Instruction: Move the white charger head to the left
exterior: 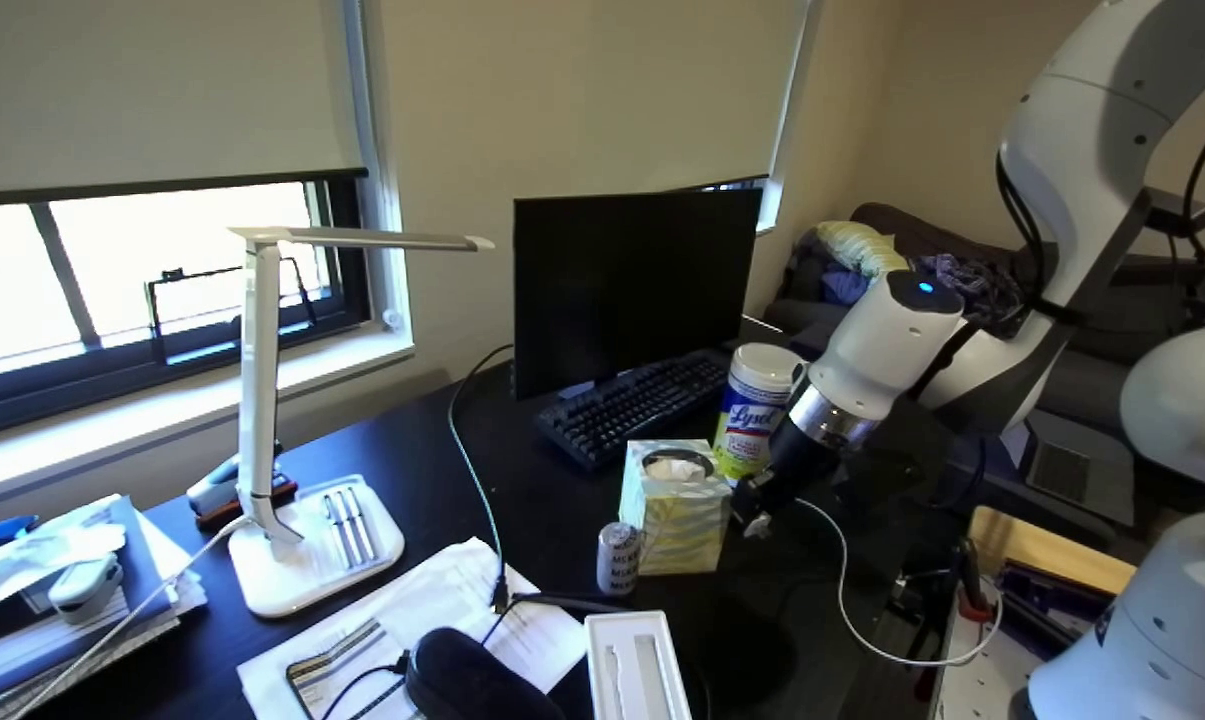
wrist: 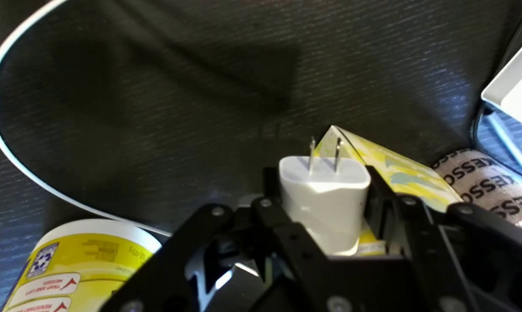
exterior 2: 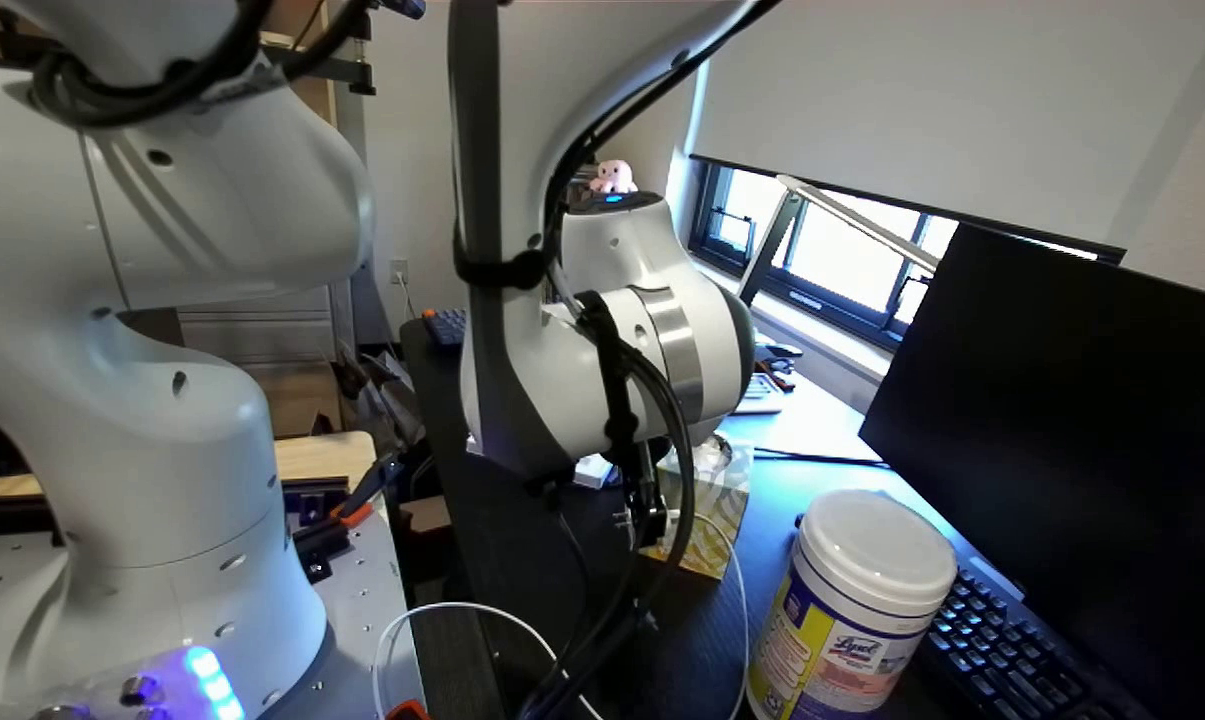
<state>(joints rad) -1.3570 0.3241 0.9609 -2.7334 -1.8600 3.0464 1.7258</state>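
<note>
Black gripper's [wrist: 322, 185] two fingers [wrist: 377, 195] clamp one two-pronged charger head [wrist: 324, 207].

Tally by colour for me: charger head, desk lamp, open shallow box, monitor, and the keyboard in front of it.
White: 3 (charger head, desk lamp, open shallow box)
Black: 2 (monitor, keyboard)
Total: 5

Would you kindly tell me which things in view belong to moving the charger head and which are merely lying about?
Belonging to the job:
white charger head
gripper, closed on it
white cable, probably its lead

Just lying about:
tissue box
Lysol canister
small lettered cylinder
shallow white box
keyboard
monitor
desk lamp
</note>
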